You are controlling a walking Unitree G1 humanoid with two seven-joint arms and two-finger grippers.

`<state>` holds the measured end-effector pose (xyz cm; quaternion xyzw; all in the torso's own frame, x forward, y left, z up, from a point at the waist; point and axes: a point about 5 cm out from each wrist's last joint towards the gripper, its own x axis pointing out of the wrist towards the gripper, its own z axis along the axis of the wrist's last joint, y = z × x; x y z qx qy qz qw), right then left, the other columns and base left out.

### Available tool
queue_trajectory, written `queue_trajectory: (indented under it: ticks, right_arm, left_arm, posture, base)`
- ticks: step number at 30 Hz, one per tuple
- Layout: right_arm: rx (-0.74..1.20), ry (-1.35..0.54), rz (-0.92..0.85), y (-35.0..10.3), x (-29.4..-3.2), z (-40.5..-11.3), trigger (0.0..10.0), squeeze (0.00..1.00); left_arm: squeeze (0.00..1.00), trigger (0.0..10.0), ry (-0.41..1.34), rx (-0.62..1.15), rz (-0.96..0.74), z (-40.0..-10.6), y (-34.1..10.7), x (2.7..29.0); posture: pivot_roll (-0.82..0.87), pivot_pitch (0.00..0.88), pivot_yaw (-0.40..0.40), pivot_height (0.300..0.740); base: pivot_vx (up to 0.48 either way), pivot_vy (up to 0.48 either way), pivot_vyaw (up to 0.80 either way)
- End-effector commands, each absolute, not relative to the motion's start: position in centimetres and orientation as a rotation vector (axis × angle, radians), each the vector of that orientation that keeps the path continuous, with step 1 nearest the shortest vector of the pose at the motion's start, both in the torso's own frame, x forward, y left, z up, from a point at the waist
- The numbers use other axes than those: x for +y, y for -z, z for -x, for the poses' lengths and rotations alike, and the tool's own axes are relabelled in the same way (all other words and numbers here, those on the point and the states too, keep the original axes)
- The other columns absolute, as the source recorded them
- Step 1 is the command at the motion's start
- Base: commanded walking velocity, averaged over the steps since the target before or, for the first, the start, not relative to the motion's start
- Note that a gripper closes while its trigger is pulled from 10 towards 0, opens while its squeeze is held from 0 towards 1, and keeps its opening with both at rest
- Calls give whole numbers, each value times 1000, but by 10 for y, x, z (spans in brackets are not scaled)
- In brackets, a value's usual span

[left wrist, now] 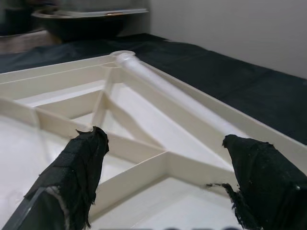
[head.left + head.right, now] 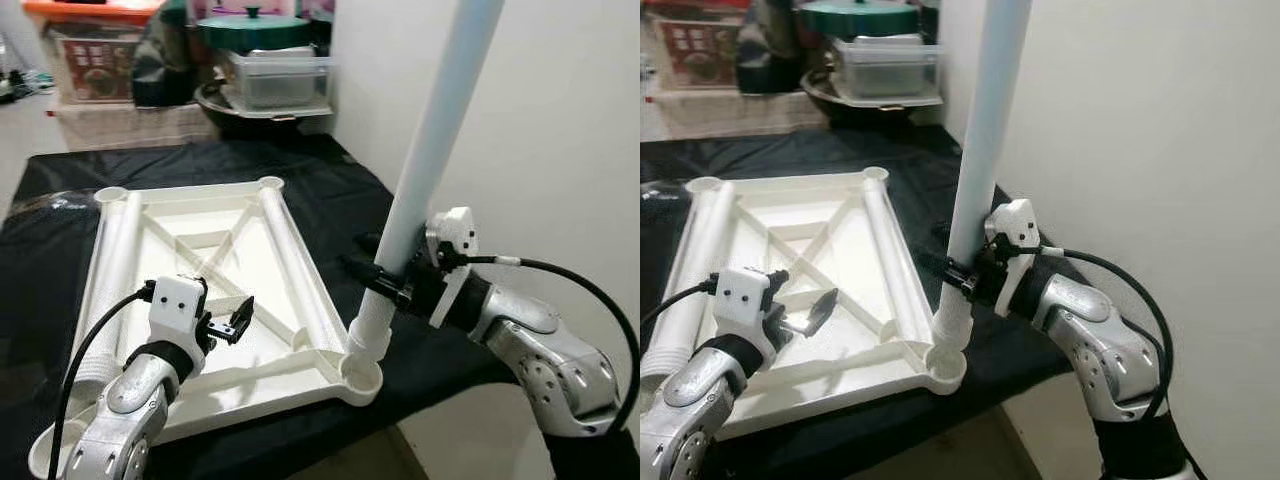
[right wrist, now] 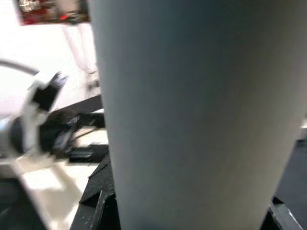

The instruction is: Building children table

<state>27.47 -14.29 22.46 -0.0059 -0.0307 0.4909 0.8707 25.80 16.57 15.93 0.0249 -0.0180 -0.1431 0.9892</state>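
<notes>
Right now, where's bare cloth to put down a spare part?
Free: black cloth left of the tabletop, and the strip between its far edge and the bins. Crowded: near right corner, where the right end effector grips the upright leg.

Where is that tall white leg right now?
The white leg is held upright just above the near right corner socket of the upturned tabletop, clamped by the right end effector, beside the white wall.

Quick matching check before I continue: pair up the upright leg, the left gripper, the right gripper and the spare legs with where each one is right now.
1. upright leg
2. left gripper
3. right gripper
4. spare legs

A. open above the tabletop ribs
B. lying inside the frame
C. upright just above a near corner socket
D. shut around the leg's lower part

Pairs: 1-C, 2-A, 3-D, 4-B
</notes>
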Motion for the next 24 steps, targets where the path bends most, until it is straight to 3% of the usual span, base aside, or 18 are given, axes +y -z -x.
queue_trajectory:
  ticks: [1,17,24]
  right_arm:
    - [-73,-1107,34,-224,-142,-265,10000,0]
    - [-32,-1190,158,-207,-149,-258,10000,0]
    - [-77,-1155,208,-200,-138,-271,10000,0]
  left_arm:
    - [0,10000,289,-20,-56,-258,-154,166]
    - [0,10000,279,-23,-62,-255,-153,168]
    - [0,10000,289,-28,-56,-257,-153,162]
  posture:
    - [25,0,-95,740]
    - [33,0,-105,740]
    - [38,0,-108,740]
  base:
    - [0,0,0]
    - [0,0,0]
    - [0,0,0]
